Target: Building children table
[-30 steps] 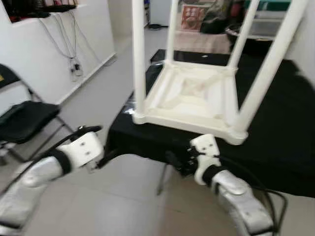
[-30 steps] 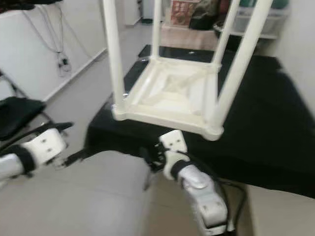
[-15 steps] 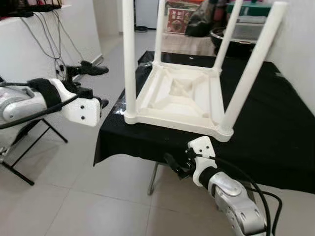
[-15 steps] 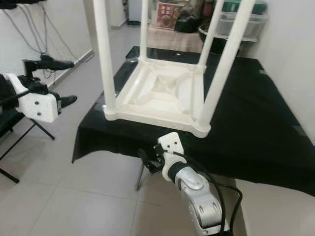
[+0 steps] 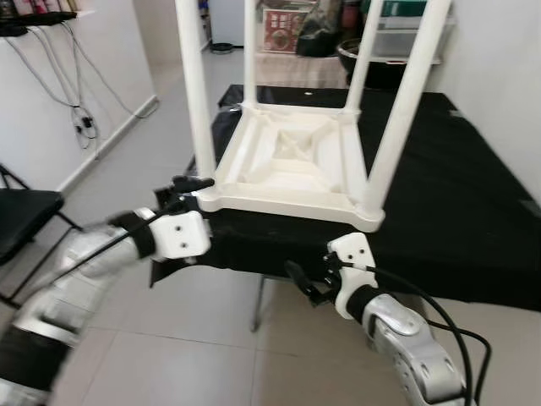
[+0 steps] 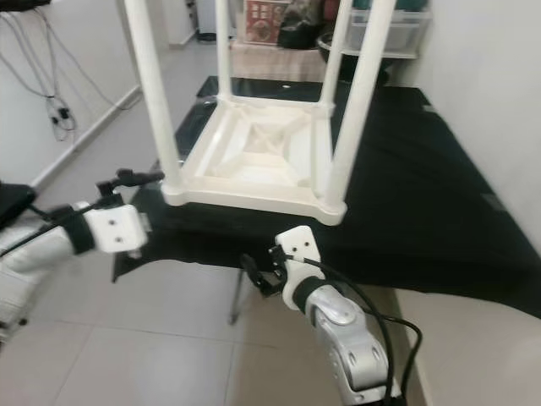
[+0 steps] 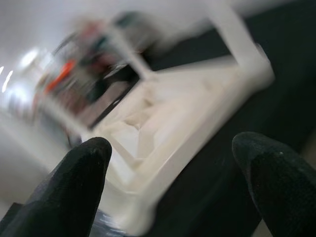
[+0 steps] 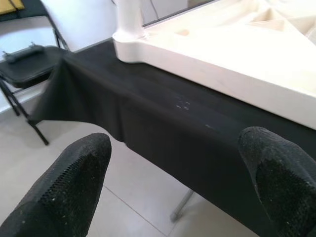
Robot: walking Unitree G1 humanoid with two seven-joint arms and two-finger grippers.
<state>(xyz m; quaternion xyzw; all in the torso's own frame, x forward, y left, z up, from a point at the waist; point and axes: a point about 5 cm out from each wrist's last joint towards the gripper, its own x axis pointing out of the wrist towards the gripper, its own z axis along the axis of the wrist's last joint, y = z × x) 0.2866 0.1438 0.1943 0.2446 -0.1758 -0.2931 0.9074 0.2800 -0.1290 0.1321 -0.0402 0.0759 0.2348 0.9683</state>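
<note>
Where the black-draped work table [image 5: 473,228] meets the room's open floor, a white plastic children's table [image 5: 292,173] lies upside down on the cloth, its square top flat against the surface and its four legs rising upward. It sits toward the near left part of the black cloth, with one front corner close to the cloth's left edge. The ribbed underside of the top faces up, showing a cross-shaped moulding at its centre.

The left gripper [image 5: 188,184] is raised just beside the near left corner of the upturned table, its black fingers [image 7: 81,185] spread wide with nothing between them; whether a fingertip touches the white rim cannot be told. The right gripper [image 5: 303,283] is held in front of the front edge of the cloth, short of the near side of the white top, its fingers [image 8: 79,180] also set wide apart and empty.

A black folding chair [image 5: 21,228] stands on the tiled floor [image 5: 194,355] at the far left, near the white wall where cables [image 5: 80,123] hang. Storage bins and boxes, blurred, sit beyond the far end of the work table.
</note>
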